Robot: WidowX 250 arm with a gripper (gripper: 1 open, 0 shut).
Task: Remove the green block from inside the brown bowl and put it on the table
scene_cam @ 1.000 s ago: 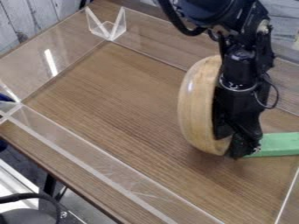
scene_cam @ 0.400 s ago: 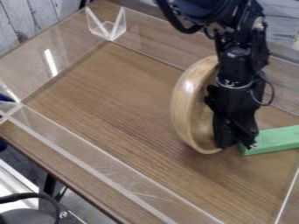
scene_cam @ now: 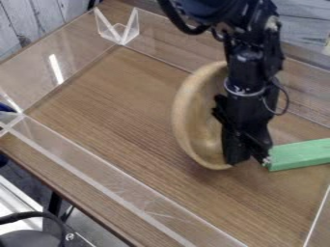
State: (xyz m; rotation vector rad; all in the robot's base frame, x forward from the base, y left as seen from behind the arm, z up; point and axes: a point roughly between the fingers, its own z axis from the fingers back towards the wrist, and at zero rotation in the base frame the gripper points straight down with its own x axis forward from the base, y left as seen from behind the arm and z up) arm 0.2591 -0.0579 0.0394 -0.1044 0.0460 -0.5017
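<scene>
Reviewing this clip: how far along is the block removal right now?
Done: the green block lies on the table, outside the brown bowl. In hand: the claw looks shut on the bowl's rim, holding it tipped on edge. Left: probably just setting the bowl down and letting go.

No writing, label, brand, number or sign can be read. The end effector [scene_cam: 249, 152] has small white marks, but the bowl [scene_cam: 194, 116] against it, the block [scene_cam: 300, 154] just beside it and the surface [scene_cam: 116, 106] under it all show plain, unmarked faces.
</scene>
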